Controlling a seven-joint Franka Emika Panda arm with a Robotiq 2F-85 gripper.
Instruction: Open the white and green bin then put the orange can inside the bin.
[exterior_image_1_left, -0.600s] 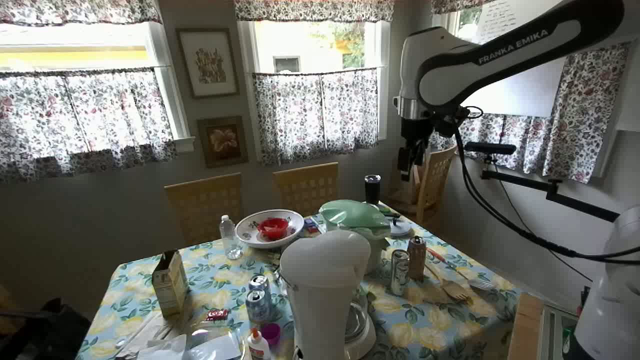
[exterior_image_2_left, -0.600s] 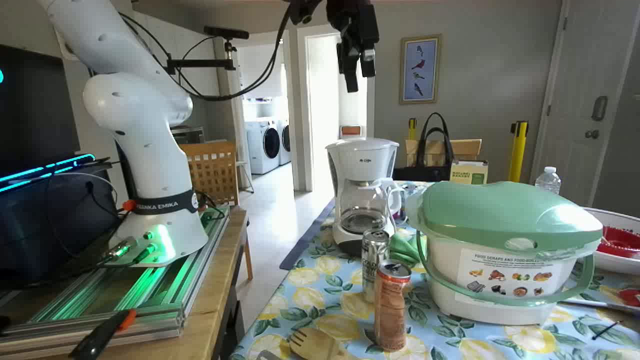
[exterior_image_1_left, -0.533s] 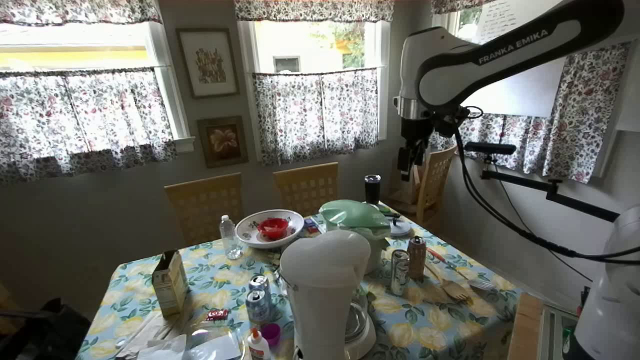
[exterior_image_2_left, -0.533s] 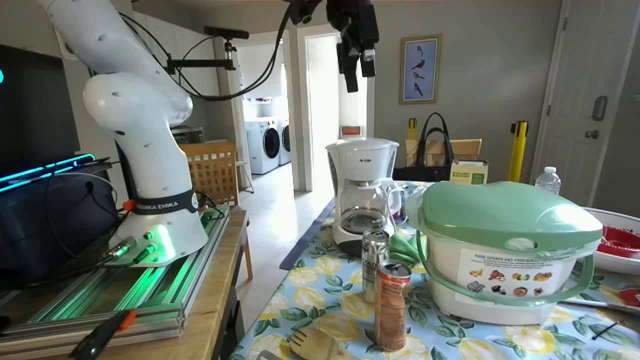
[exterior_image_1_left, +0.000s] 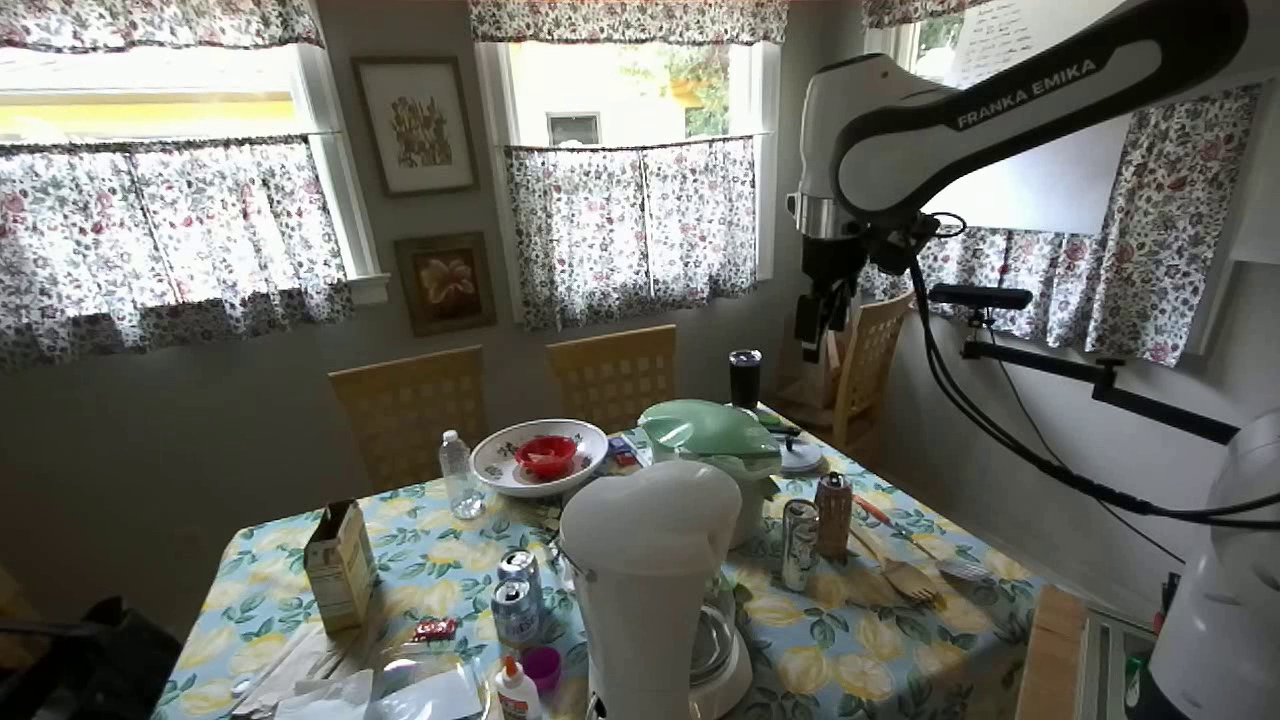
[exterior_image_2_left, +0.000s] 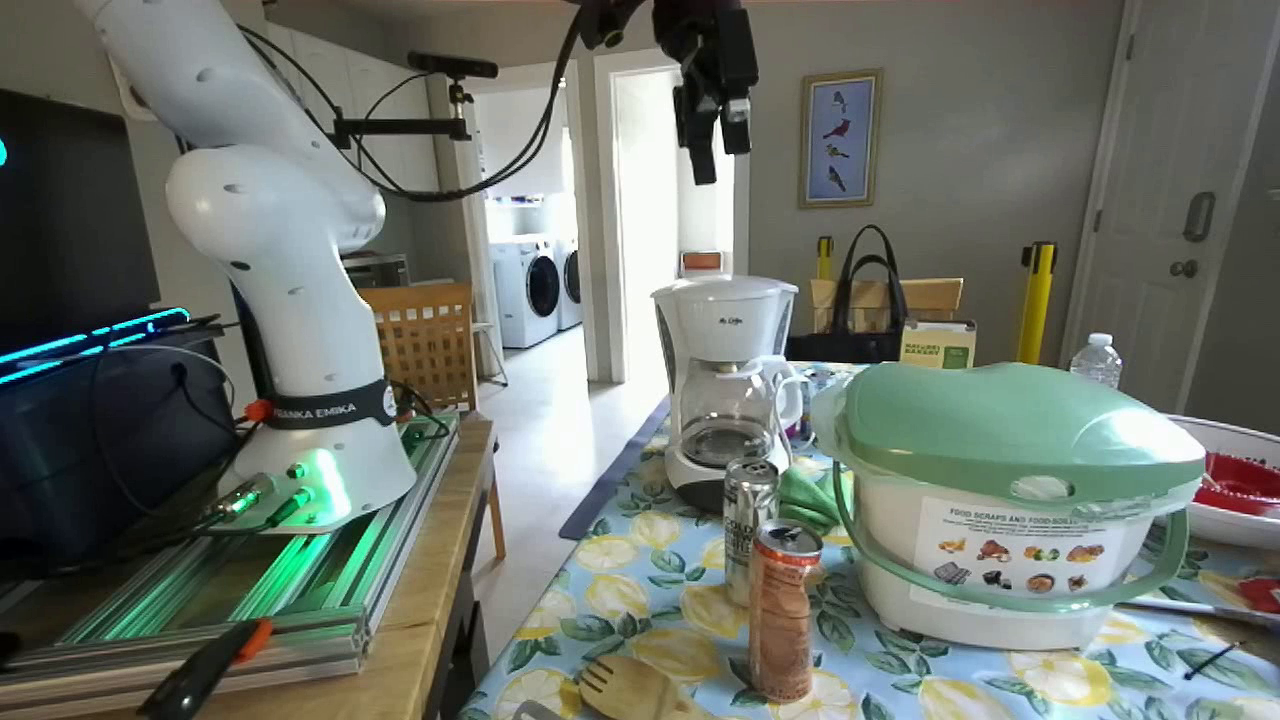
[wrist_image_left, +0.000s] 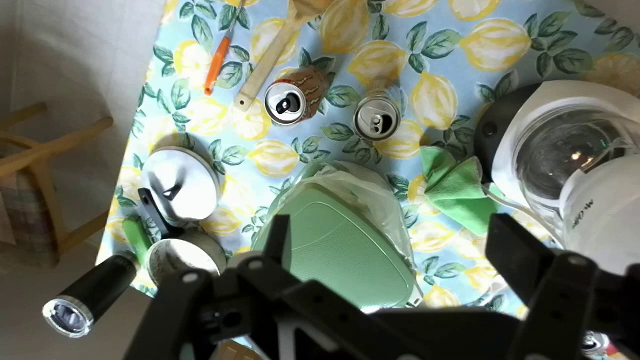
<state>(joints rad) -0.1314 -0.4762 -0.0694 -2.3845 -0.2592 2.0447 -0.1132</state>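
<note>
- The claw hangs well above the bench in both exterior views, tips pointing down, its fingers spread wide: released.
- Lower than the claw, the white and green bin stands upright on the bench; in an exterior view its handle hangs across the front.
- Between the claw's fingers in the wrist view shows the bin's green lid, down on the bin, a clear liner sticking out along its edge.
- The orange can stands upright on the bench past the claw's tips, farther out than the bin in the wrist view.
- A silver can stands just beside it, apart from it, nearly in line with the middle of the claw's span.
- Also past the tips, toward the left of that view, lie a wooden fork and an orange-handled tool.
- Just past one fingertip on the right of the wrist view lies a green cloth; farther right, a white coffee maker.
- Off to the claw's left there, a round white lid and a black tumbler.
</note>
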